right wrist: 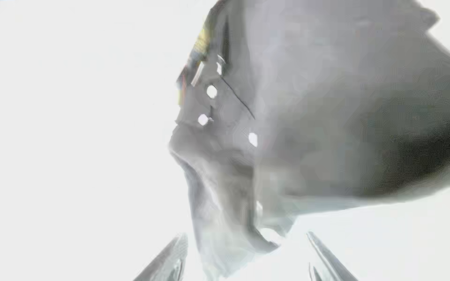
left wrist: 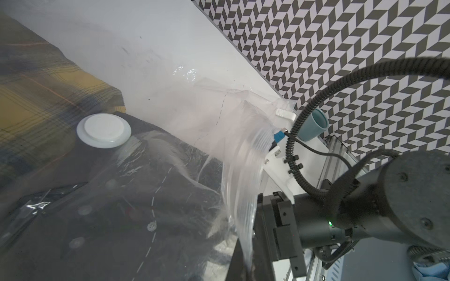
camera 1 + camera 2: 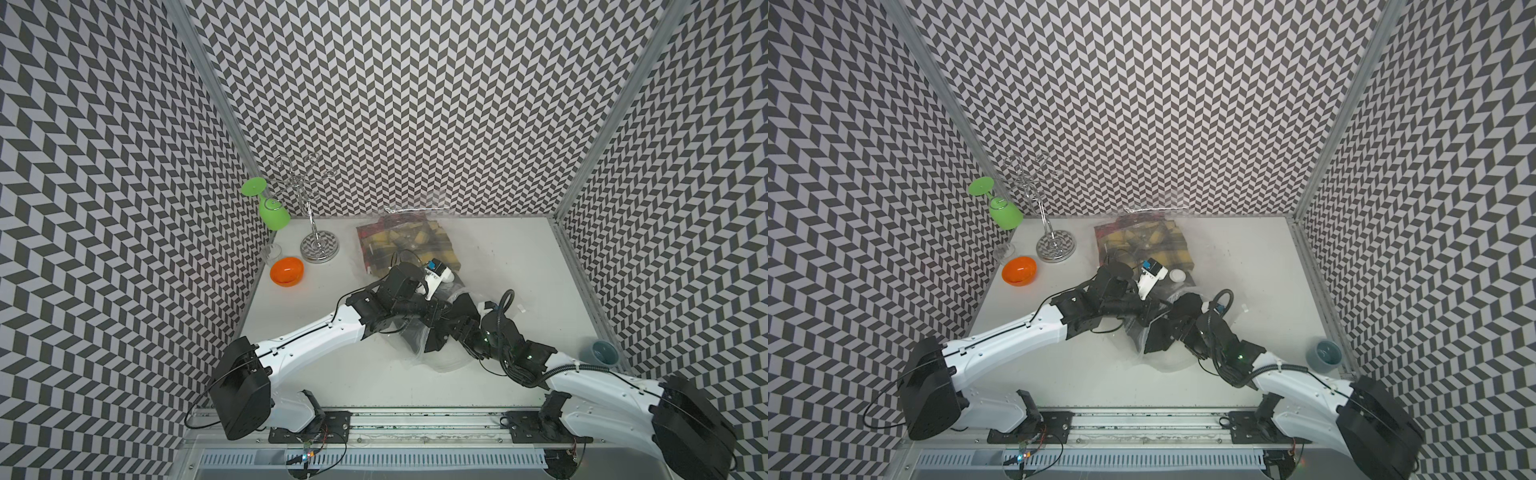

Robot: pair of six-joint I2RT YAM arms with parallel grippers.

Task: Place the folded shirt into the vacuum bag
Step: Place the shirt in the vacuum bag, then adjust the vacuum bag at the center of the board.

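Shirt [image 3: 434, 338] is lying seemingly half inside bag [image 2: 207, 104], beside valve [image 2: 104, 131]; right fingers [image 1: 170, 258] standing open, empty; left fingers [image 3: 444, 308] shut, hold unclear. Next: pushing deeper.

Both top views: we look steeply down from high above the arm bases toward the chevron-patterned back wall [image 3: 395, 124], sharing the whole white tabletop [image 3: 353, 374]. L wrist cam: close over the crinkly clear plastic vacuum bag [image 2: 243, 150]. R wrist cam: v. close, washed out, on the dark buttoned folded shirt [image 1: 328, 109].
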